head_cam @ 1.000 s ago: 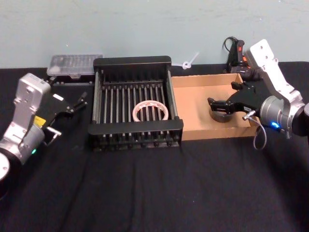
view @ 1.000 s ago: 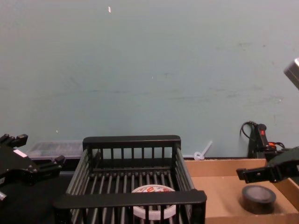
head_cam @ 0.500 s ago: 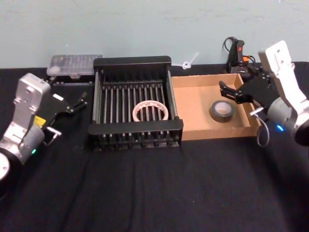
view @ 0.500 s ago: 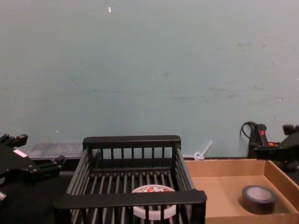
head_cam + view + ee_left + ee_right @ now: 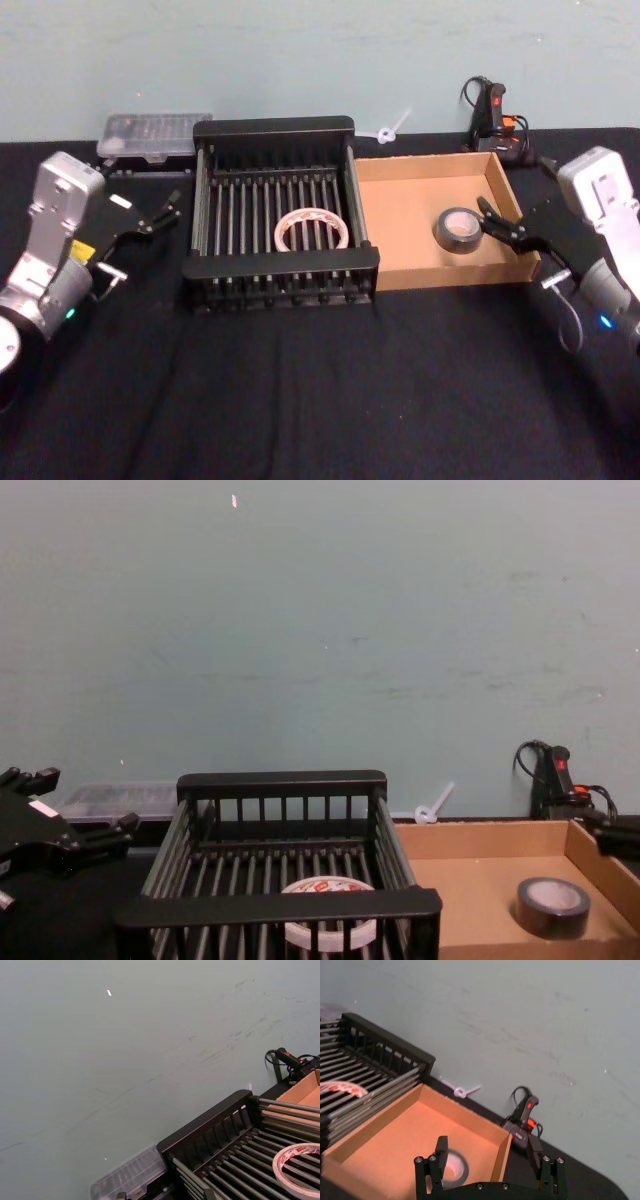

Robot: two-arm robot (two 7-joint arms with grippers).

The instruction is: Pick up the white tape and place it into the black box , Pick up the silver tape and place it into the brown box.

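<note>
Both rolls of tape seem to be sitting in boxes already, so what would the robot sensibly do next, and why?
Probably just draw the right gripper clear of the brown box and park it. The silver tape lies flat inside that box, the white tape rests on the black box floor, and the right gripper is open and holds nothing. The left gripper sits idle beside the crate.

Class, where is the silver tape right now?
The silver tape lies inside the brown box, near its right wall, right of the black box.

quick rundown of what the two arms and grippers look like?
Both arms: silver-grey metal housings, boxy wrist blocks, small blue-green lights. Left gripper: black fingers, with a yellow label on the arm. Right gripper: black fingers, grey cable looping beneath the wrist.
</note>
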